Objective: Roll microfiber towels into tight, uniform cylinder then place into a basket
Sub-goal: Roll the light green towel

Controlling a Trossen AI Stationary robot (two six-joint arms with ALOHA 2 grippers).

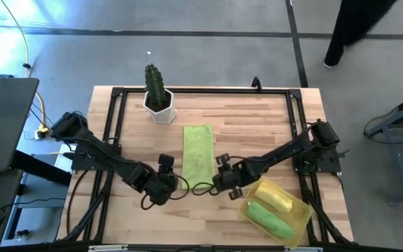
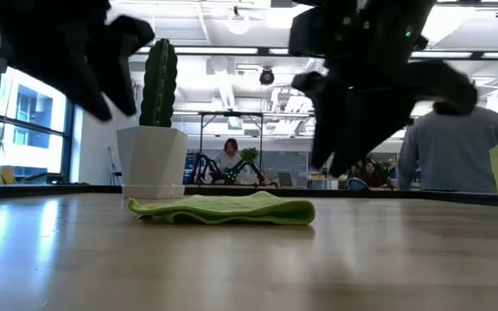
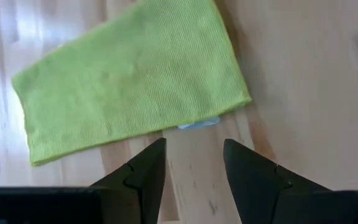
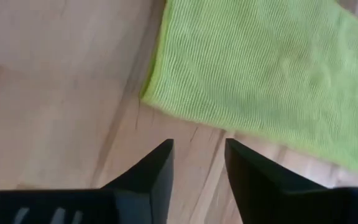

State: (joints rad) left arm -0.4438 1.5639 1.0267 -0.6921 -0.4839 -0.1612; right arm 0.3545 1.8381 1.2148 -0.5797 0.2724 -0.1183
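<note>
Green towel (image 1: 197, 152) folded into long strip, flat at table (image 1: 257, 119) centre, near edge just ahead of both grippers. Left gripper (image 1: 168, 179) off its near-left corner, right gripper (image 1: 222, 179) off near-right; both with fingers parted, holding nothing, above bare wood. Basket (image 1: 301, 218) at near-right holds yellow roll (image 1: 273, 196) and green roll (image 1: 268, 218). Cactus pot (image 1: 159, 110) beyond towel's far end, apart

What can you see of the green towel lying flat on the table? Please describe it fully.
The green towel is a lime green cloth with a fine ribbed weave, folded into a long narrow strip. It lies flat and unrolled on the wooden table, its far end near the cactus pot. A small pale tag peeks out at one edge. Both grippers hover by its near end; neither touches it.
</note>
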